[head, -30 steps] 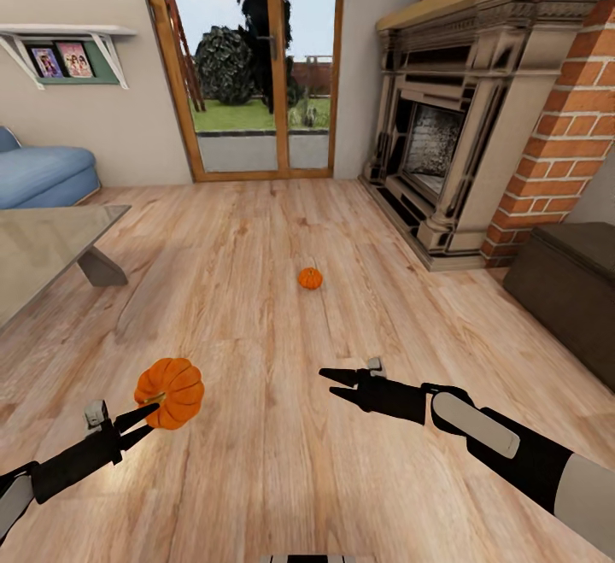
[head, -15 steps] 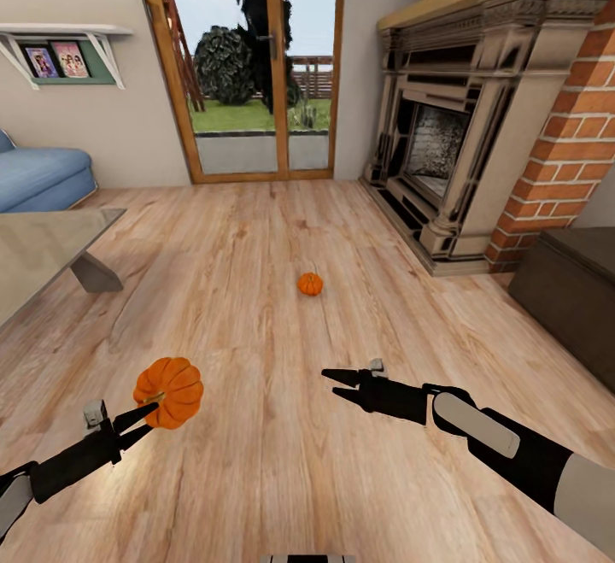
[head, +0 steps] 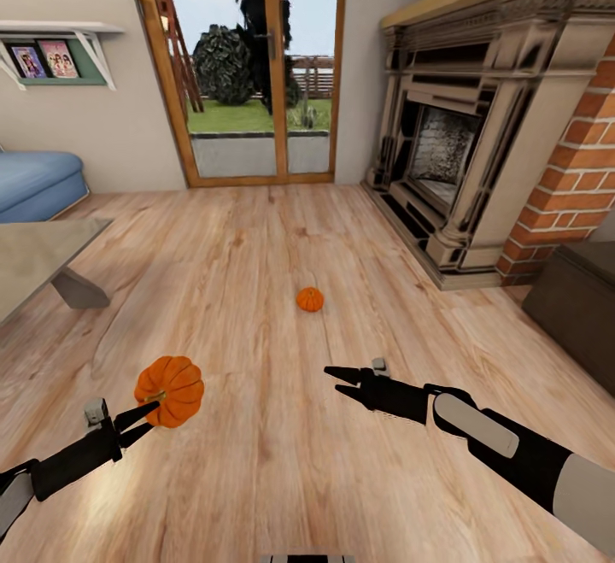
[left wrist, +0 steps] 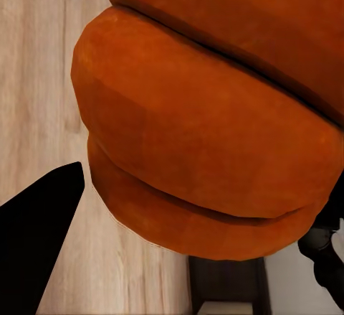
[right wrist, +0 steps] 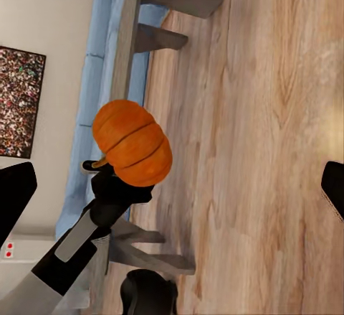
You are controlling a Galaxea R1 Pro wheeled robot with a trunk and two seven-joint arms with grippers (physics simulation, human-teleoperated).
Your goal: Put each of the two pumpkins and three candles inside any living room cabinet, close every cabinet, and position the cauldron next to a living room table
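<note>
Left gripper pinches one pumpkin, carried above the floor. Right gripper spread, empty. Second pumpkin lies on the floor ahead, near the fireplace. Step: collecting pumpkins; next, probably reach it with the right gripper.

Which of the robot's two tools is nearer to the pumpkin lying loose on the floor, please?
Right. The right tool hangs open short of the floor pumpkin, slightly to its right. The left tool is farther off to the left, shut on the other pumpkin.
</note>
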